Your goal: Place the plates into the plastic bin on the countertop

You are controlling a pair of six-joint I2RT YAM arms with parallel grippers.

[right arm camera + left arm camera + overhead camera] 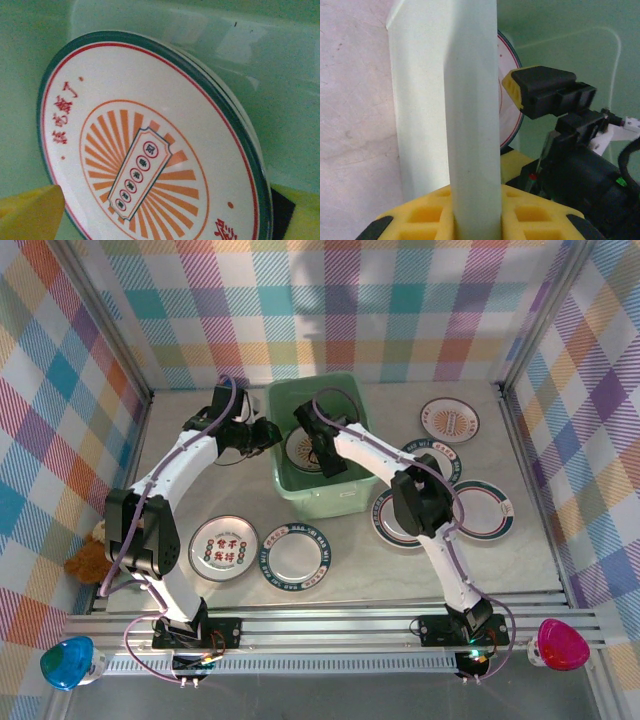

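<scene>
Plates point(150, 140) lie stacked inside the bin point(318, 502), with more on the bench point(350, 575). The right gripper point(320, 450) hangs spread above the stack, holding nothing. The left gripper point(270, 432) pinches the bin's wall, likely to steady it.

The sunburst plate point(150, 150) in the right wrist view bears red Chinese characters by its rim and a ticket-shaped label with six small circled characters, none of them legible. In the top view, a white plate point(223, 548) shows four red Chinese characters in a block. The dark-rimmed plate point(297, 558) beside it has pale rim lettering too small to read.
</scene>
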